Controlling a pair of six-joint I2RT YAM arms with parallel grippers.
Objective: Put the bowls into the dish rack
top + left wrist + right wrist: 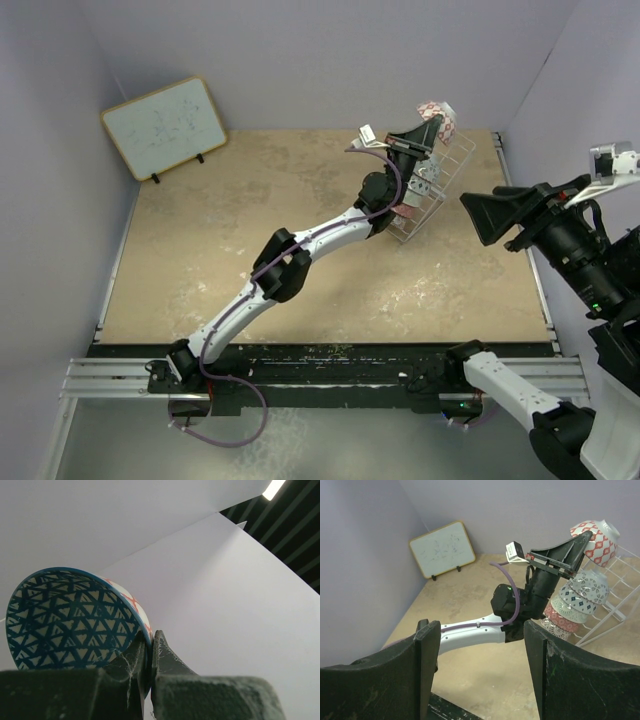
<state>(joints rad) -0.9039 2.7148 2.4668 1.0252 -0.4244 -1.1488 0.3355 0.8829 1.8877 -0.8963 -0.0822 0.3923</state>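
Black left gripper (149, 647) is covering the lower rim of the blue-lattice ceramic bowl (75, 620). At the tan table's (200, 260) far right corner, the white wire dish rack (622, 580) is running off frame, its stacked patterned bowls (580, 597) hiding partly behind the gripper. Framed whiteboard's (163, 125) scribbles are showing too small to read.

The blue-latticed bowl (70, 620) has dark blue triangles on white inside and a red diamond lattice on white outside. In the white wire dish rack (600, 629), at the far-right corner of the mottled tan table (200, 260), the grey-white bowl (590, 586) bears dotted medallions. The pinkish-red bowl (559, 617) has a pattern that is hard to make out.
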